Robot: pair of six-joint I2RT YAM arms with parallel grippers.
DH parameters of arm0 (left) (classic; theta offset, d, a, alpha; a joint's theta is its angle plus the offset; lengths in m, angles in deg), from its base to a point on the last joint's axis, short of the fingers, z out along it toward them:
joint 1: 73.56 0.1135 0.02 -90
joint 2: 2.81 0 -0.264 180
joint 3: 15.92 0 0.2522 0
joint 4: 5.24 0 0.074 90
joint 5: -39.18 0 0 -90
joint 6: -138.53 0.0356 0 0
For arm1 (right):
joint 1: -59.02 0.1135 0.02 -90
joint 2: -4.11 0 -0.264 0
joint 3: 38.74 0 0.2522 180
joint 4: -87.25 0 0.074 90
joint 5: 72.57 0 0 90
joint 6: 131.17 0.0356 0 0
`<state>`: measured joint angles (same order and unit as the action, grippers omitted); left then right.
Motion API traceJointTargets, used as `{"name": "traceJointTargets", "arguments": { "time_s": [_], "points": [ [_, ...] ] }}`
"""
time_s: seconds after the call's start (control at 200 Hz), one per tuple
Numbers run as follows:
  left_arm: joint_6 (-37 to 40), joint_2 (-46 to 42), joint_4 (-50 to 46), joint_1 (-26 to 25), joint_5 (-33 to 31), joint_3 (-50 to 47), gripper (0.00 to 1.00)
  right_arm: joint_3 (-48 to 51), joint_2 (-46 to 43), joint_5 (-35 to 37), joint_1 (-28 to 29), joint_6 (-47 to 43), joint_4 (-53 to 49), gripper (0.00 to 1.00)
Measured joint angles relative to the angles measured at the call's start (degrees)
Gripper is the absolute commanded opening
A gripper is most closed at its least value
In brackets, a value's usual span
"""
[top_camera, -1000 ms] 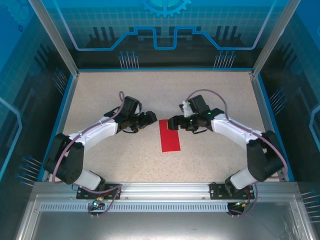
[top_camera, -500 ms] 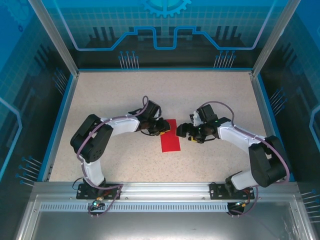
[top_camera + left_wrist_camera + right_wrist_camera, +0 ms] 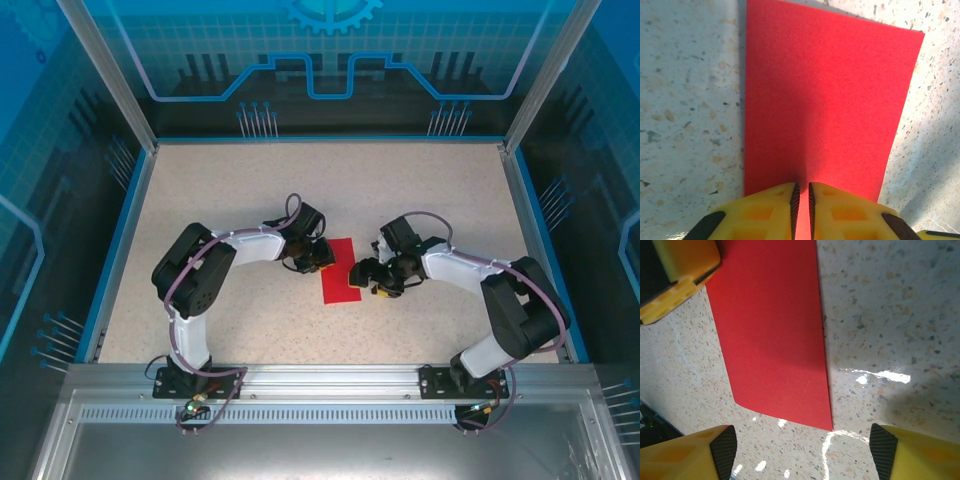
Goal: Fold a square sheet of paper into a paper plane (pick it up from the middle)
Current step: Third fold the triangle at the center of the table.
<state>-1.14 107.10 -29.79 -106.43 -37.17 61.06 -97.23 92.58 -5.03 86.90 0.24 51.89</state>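
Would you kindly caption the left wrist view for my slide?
Left end effector, nearly closed, over the edge of red paper on table.

- I see the square sheet of paper (image 3: 340, 280) as a narrow, bright red rectangle — plain, unmarked, not yet a plane.
- It lies flat on the speckled tabletop (image 3: 230, 190) near the middle — long sides running from near edge to far, tilted slightly.
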Motion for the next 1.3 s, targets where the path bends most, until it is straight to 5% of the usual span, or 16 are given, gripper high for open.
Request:
{"name": "traceJointTargets", "arguments": {
  "time_s": [0.4,1.3],
  "points": [
    [-1.49,0.02,-0.33,-0.04,-0.96,0.00,0.15,-2.08,3.37,1.25,2.08,1.05,-1.40,0.47],
    [-3.89,0.09,0.63,-0.04,-0.96,-0.76,0.14,-3.98,6.95,1.60,5.46,1.27,0.13,0.46]
  ]
}}
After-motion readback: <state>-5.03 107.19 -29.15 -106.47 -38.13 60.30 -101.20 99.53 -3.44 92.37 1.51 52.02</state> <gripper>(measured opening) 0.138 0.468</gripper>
